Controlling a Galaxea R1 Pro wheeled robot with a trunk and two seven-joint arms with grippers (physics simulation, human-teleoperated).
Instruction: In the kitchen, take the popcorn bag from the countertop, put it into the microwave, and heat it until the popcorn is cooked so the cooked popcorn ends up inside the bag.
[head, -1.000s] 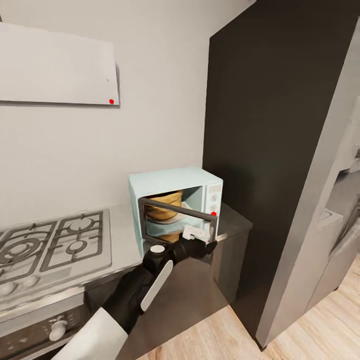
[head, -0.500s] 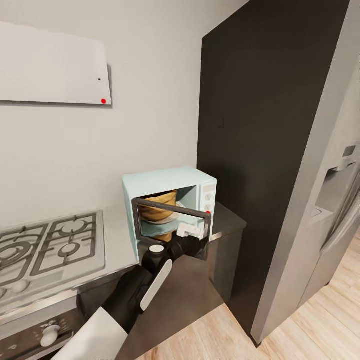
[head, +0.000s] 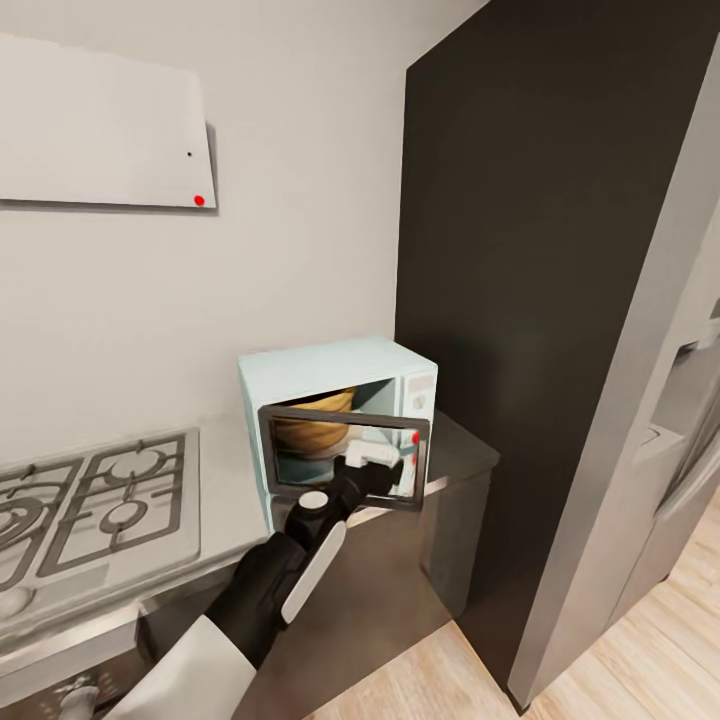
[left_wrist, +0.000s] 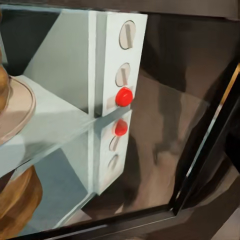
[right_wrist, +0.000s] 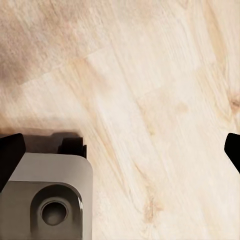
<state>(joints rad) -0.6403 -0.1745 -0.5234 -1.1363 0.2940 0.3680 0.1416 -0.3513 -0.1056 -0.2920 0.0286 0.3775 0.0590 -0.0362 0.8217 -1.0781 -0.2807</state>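
Jaws unclear, our left gripper (head: 378, 462) meets the microwave (head: 335, 372) door (head: 345, 457), popcorn bag (head: 310, 430) inside; right gripper (right_wrist: 120, 150) spread

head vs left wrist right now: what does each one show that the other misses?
Head view alone: the pale mint-blue box microwave's whole body, the grey gas hob, the smooth grey steel countertop, the tall dark cabinet, and the left gripper at the microwave's dark glass door, which is partly open.

Left wrist view alone: close-up of the knobs and red indicator light seen through the glass.

Both: the tan-orange burlap-like popcorn bag inside the microwave.
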